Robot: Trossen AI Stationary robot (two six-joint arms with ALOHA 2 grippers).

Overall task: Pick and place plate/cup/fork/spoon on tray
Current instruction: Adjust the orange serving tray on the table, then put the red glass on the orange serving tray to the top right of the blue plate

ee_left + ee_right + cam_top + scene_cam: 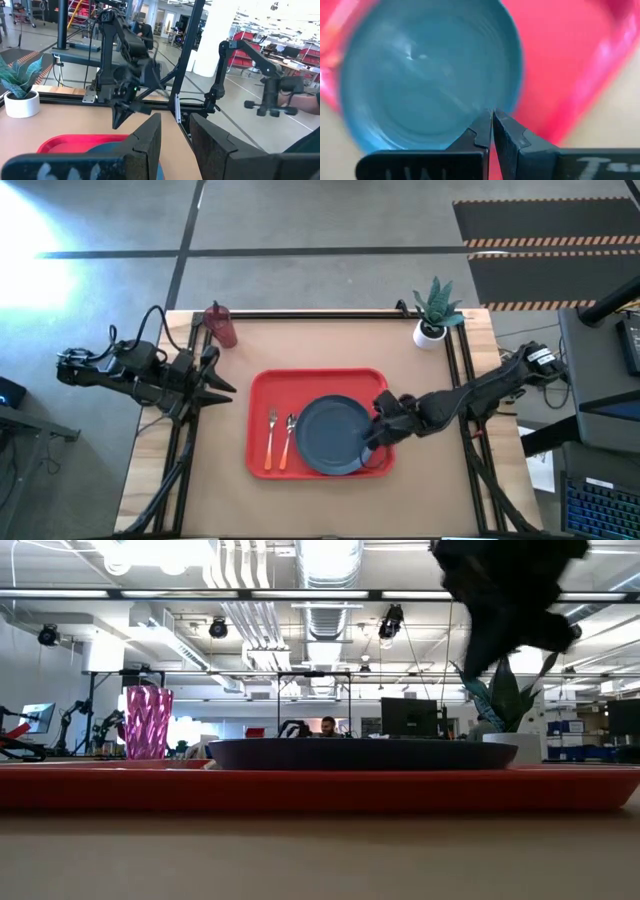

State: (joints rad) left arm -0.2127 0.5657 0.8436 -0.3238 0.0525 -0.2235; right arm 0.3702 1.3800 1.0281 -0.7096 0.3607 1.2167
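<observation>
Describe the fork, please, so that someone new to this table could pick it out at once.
Start at the red tray in the middle of the table. On it lies a dark blue-grey plate, and left of the plate lie two small orange-handled utensils side by side. The fork is the outer one, farther from the plate, ending in tines, whereas the spoon has a rounded bowl.

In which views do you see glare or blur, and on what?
High view: strong white glare on the floor at the upper left corner. Right wrist view: the plate and tray look smeared and soft, while the right tool is sharp. Low view: the dark arm at the top is blurred; ceiling lights flare.
</observation>
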